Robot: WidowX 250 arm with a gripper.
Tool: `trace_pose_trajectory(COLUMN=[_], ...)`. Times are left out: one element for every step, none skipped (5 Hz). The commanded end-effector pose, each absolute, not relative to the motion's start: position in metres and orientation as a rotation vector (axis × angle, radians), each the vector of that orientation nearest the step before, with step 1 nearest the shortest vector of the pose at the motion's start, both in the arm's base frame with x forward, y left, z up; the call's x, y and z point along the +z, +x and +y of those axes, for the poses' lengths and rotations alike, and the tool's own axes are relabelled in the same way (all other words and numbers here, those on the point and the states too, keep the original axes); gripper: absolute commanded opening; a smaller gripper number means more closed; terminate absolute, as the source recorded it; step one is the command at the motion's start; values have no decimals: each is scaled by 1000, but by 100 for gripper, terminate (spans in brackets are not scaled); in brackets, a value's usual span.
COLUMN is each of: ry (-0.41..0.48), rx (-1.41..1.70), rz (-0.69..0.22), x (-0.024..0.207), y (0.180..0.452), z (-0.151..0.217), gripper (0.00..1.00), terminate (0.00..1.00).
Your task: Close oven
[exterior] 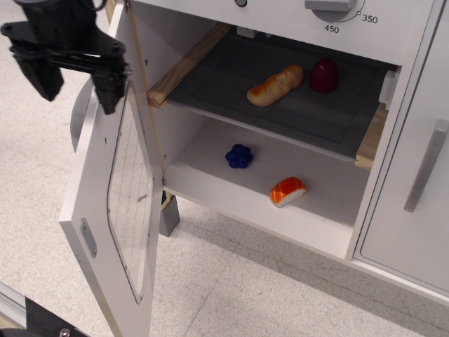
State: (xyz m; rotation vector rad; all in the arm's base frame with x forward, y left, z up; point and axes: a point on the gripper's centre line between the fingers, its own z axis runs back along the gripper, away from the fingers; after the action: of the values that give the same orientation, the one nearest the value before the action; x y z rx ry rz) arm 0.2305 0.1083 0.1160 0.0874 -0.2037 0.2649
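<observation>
The white toy oven [280,210] stands open. Its door [105,210], with a wire-lined window, swings out to the left, and its curved grey handle [79,116] shows behind it. My black gripper [74,88] is open, empty, at the top left, over the door's upper outer edge; the right finger [109,91] overlaps the door face. On the grey shelf [309,119] lie a bread loaf [275,85] and a dark red piece [323,75]. On the oven floor lie a blue piece [239,156] and an orange salmon piece [288,191].
A narrow white cabinet door with a straight grey bar handle [426,165] is at the right. A temperature dial [330,5] sits above the oven opening. Speckled floor [231,295] lies in front. A dark edge [42,319] shows at the bottom left.
</observation>
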Motion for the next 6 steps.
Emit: trace_pose_trajectory(ry=[30, 73, 67, 25, -2, -18], rx=[466, 501, 505, 486, 514, 534], rz=[-203, -188, -192, -221, -235, -231], x=[109, 99, 98, 105, 112, 113], y=[248, 261, 275, 290, 310, 323], z=[81, 63, 48, 27, 8, -6], gripper=[100, 100, 100, 100, 100, 100], terminate=[0, 0, 0, 0, 0, 0])
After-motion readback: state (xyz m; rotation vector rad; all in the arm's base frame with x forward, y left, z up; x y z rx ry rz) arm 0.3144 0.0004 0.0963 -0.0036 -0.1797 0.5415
